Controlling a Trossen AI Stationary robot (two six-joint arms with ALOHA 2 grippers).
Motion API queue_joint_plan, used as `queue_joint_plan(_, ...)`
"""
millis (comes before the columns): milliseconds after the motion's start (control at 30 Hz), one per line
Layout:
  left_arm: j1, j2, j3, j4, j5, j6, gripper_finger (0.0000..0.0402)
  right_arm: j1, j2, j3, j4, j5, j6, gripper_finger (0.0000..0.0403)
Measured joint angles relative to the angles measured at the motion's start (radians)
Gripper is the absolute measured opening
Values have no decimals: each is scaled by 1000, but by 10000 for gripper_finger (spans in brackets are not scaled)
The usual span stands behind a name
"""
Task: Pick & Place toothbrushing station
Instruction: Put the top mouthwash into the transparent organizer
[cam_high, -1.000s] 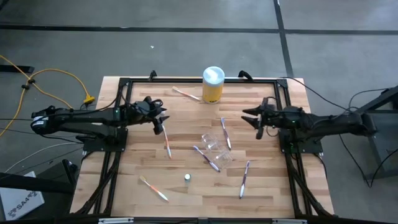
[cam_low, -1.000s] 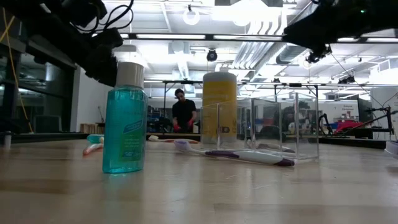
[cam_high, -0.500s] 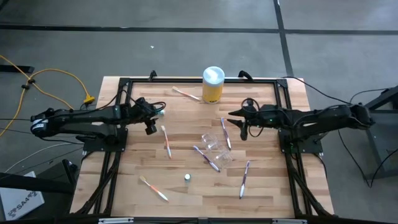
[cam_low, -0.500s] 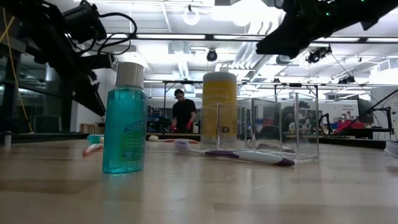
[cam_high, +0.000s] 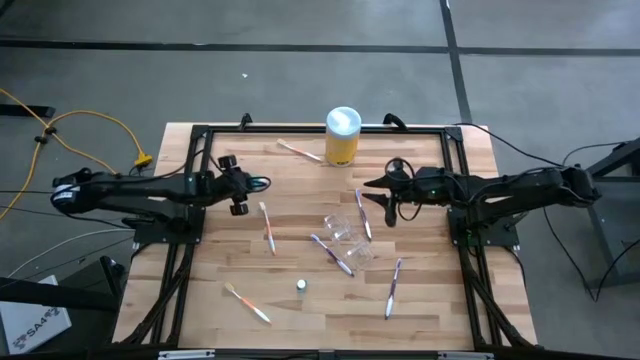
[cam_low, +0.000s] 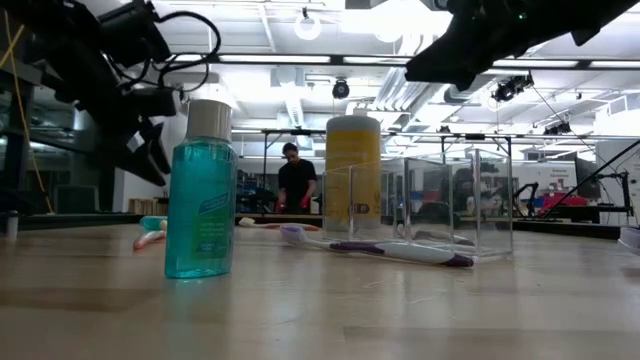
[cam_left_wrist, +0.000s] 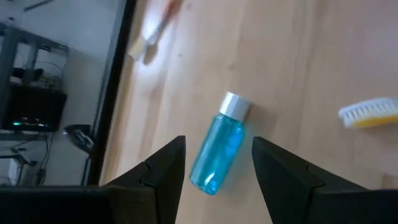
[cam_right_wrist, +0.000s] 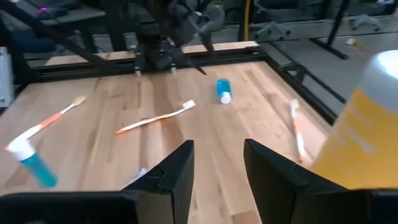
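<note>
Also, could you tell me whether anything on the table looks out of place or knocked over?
One small blue bottle lies on its side in front of the open left claw, while a second bottle stands upright. The toothbrushes lie scattered at all angles across the table, not gathered by the clear cup. Nothing looks spilled or broken.

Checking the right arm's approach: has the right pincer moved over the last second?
Yes. In the high view, the right pincer has travelled leftward from the table's right side, toward the clear cup and nearer the yellow canister.
</note>
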Motion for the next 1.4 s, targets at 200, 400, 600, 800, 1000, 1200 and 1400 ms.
queue_joint_plan(200,17,110,0,0,-5,4,178,1,0,0,0,-45,0,132)
queue_joint_plan(400,67,221,0,5,-6,-17,170,1,0,0,0,-56,0,132)
queue_joint_plan(600,97,257,36,51,87,25,153,1,0,0,-1,-56,0,132)
queue_joint_plan(800,171,256,80,80,233,76,150,1,0,0,-6,-113,0,132)
queue_joint_plan(1000,223,256,84,74,239,111,150,2,0,0,-35,-138,0,132)
queue_joint_plan(1200,187,247,85,76,143,80,150,2,-1,0,-40,-136,0,132)
queue_joint_plan(1400,82,225,86,79,-91,-95,150,2,-1,0,-39,-133,0,132)
